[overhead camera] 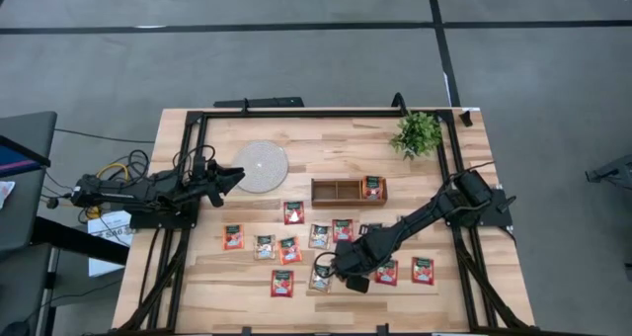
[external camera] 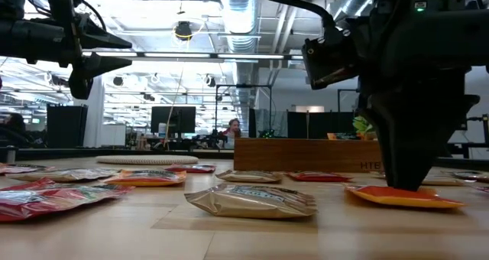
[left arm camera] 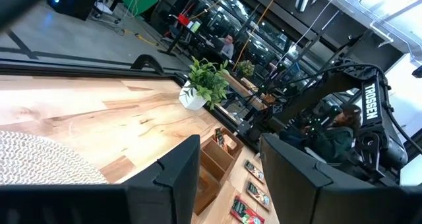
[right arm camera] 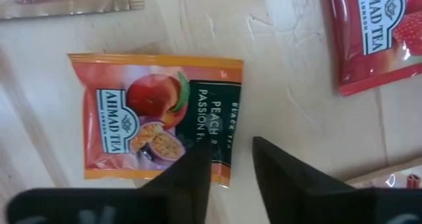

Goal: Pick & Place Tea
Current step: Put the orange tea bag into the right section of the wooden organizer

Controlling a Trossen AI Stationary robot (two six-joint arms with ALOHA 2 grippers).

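I have the right claw [right arm camera: 231, 161] low on the bench, down over an orange peach-and-passion-fruit tea sachet [right arm camera: 155, 115] lying flat on the pale wooden bench [overhead camera: 197, 277]; its two dark fingers straddle the sachet's dark-banded edge, one finger over the foil, the other on bare wood just beside it; they stand apart with a narrow gap, and I judge them to be mid-squeeze, not yet clamped; in the low view the sachet [external camera: 405, 196] sits flat on the wood under the claw, so nothing is lifted.

The left claw [overhead camera: 229, 178] waits at about nine o'clock on the bench, raised, beside the round grey-white woven disc [overhead camera: 261, 165]; its fingers [left arm camera: 175, 178] stand apart with nothing between them.

As to progress: the brown wooden three-compartment tray [overhead camera: 336, 190] sits near the middle of the bench, and I can see only one red sachet [overhead camera: 372, 187] in its compartment at the three o'clock end; the other two look unfilled from above; about a dozen red-orange and pale sachets [overhead camera: 286, 249] lie scattered from the middle toward six o'clock, well apart from the tray; so I reckon the job is barely started, one packet placed and nearly all left to carry.

A small green potted plant [overhead camera: 417, 133] stands toward one o'clock, clear of the work.
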